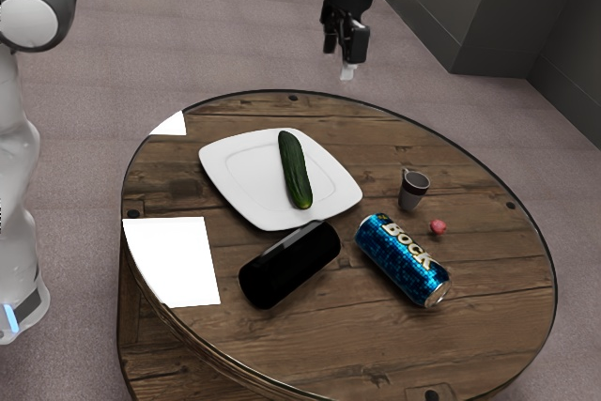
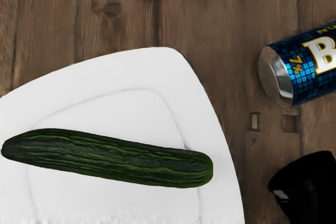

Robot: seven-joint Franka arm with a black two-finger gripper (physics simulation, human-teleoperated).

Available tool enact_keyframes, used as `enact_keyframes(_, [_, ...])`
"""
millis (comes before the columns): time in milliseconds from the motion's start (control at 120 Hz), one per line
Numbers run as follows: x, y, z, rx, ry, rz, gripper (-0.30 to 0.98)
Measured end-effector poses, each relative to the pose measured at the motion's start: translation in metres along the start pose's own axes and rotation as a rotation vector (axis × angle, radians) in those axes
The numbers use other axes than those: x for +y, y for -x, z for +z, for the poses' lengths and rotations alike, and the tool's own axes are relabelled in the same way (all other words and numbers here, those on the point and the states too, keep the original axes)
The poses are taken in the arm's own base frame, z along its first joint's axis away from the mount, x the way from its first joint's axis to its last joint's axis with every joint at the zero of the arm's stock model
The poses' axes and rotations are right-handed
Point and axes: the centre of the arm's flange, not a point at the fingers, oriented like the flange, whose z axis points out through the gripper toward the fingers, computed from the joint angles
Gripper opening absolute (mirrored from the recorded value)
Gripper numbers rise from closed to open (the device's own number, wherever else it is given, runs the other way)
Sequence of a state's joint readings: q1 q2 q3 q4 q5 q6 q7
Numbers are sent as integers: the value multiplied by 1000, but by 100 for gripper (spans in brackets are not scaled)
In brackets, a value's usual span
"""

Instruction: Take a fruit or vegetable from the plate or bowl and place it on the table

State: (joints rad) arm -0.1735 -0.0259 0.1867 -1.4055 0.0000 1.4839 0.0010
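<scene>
Exterior view: A robot gripper (image 1: 346, 67) hangs in the air beyond the far edge of a round wooden table (image 1: 488, 326). I cannot tell how far open it is; I see nothing held in it. A long, dark green cucumber (image 1: 295, 171) lies on a white, rounded-corner plate (image 1: 235, 166). Nearer the camera, a black cylinder (image 1: 289, 265) lies on its side near the plate. Toward the exterior view's right, a blue can marked "Bock" (image 1: 404, 260) lies on its side. Beyond it are a small dark and grey cup (image 1: 412, 192) and, between cup and can, a tiny pinkish-red object (image 1: 439, 227).

Wrist view: The cucumber rests across the plate, one rounded end over the rim. The can's silver end faces the plate, with bare wood between them. The black cylinder and the cup are each partly in view.
</scene>
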Motion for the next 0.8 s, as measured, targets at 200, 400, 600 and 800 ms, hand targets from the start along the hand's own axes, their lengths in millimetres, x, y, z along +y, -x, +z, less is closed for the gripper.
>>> enact_keyframes(200, [-68,10,-2,-33,-3,-128,69])
enact_keyframes(400, [-124,43,-93,94,-22,-278,69])
enact_keyframes(600, [-134,12,-40,-28,-45,-657,69])
enact_keyframes(800, [-104,-25,3,-54,-72,-949,69])
